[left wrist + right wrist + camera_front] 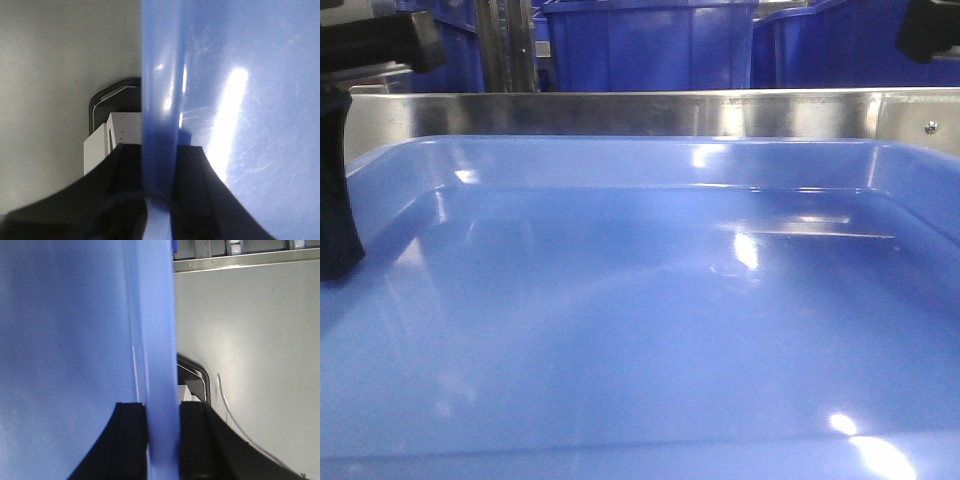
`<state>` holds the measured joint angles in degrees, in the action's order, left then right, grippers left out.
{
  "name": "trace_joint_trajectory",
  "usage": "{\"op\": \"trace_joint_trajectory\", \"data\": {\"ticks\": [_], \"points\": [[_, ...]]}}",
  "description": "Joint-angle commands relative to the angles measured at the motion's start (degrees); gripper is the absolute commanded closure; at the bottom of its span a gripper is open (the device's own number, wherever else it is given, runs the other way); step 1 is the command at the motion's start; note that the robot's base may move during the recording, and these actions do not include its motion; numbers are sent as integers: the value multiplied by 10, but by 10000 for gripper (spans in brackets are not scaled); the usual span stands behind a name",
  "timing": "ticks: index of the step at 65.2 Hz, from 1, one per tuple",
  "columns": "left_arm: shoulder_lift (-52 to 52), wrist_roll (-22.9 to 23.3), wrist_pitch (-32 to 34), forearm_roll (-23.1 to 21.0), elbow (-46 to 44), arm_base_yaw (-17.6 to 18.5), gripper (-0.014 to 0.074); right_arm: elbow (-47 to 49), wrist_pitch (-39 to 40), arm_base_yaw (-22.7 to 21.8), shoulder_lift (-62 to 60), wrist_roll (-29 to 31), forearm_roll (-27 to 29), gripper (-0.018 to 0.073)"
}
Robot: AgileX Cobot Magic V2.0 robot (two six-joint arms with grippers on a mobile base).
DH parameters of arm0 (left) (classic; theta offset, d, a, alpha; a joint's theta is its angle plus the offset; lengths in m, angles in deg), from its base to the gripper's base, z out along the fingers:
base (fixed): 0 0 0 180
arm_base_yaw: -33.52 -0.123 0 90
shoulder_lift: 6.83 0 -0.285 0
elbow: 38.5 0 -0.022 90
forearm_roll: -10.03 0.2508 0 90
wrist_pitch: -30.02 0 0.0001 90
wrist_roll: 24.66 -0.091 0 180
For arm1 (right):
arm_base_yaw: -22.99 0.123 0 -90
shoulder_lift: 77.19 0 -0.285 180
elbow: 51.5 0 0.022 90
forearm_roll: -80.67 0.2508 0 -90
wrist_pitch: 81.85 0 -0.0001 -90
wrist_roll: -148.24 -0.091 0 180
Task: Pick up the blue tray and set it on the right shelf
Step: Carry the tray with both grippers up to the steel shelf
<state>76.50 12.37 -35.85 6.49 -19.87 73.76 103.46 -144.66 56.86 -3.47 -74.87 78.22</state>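
Blue tray, far rim near the steel front lip of the right shelf. Left gripper and right gripper each clamp a side rim.

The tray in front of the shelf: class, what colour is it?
Glossy light blue; the blue tray shows best in the exterior front-facing view.

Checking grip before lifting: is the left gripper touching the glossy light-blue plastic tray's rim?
Touching. The left wrist view shows the left gripper closed on the blue tray, fingers pressed against both rim sides.

Storeroom: blue bins, steel shelf
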Motion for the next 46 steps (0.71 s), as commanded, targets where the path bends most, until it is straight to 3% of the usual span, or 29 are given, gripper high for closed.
{"op": "trace_joint_trajectory", "data": {"ticks": [1,46], "points": [[-15,1,-15,3,-14,6,645,17,23,0,-13,-7,-9,365],[-15,1,-15,3,-14,6,645,17,23,0,-13,-7,-9,365]]}}
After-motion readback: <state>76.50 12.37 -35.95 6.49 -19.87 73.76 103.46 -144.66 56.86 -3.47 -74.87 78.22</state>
